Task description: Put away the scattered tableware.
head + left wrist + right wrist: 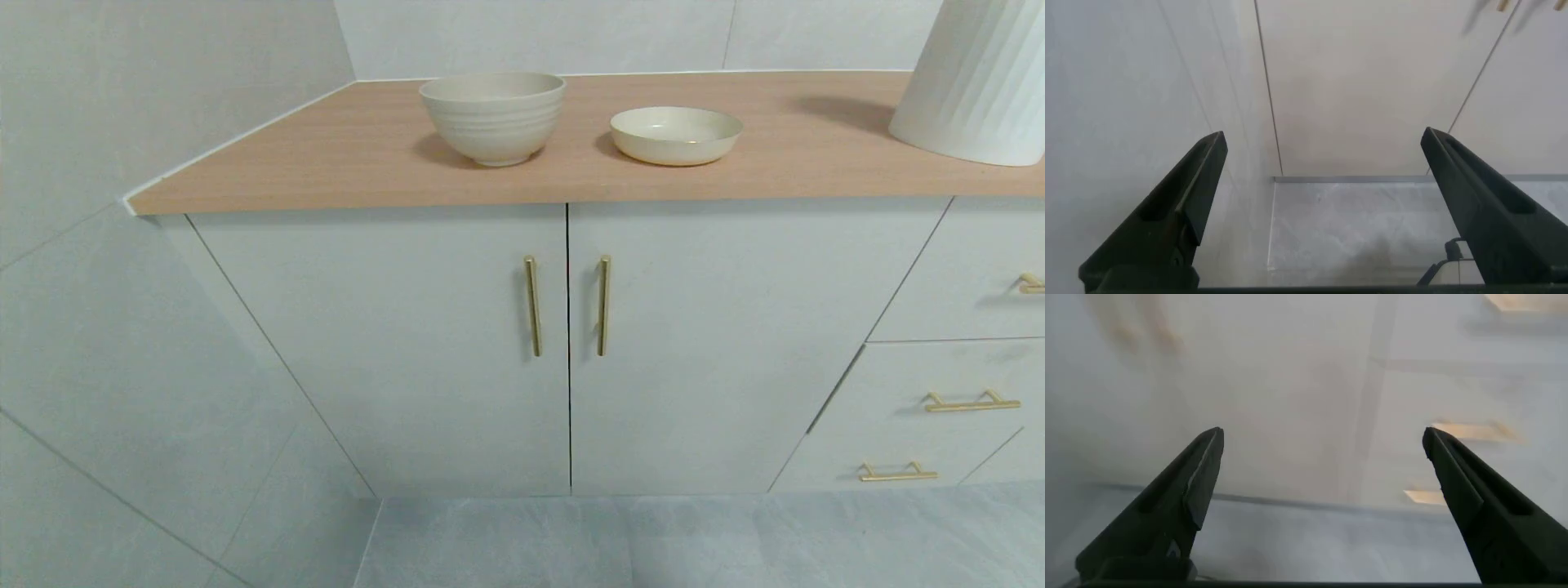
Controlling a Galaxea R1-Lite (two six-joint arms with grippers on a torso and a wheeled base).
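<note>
On the counter [326,155] a bowl [493,117] and dish [676,135] sit apart; my left gripper [1324,135] and right gripper [1324,431] gape wide, empty.

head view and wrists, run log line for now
deep bowl, shallow dish: on countertop, apart | cabinet doors: shut | left end effector: open, empty | right end effector: open, empty

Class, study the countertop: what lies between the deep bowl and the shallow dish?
Nothing. In the head view the deep bowl and the shallow dish stand apart, with only bare wooden countertop between them.
</note>
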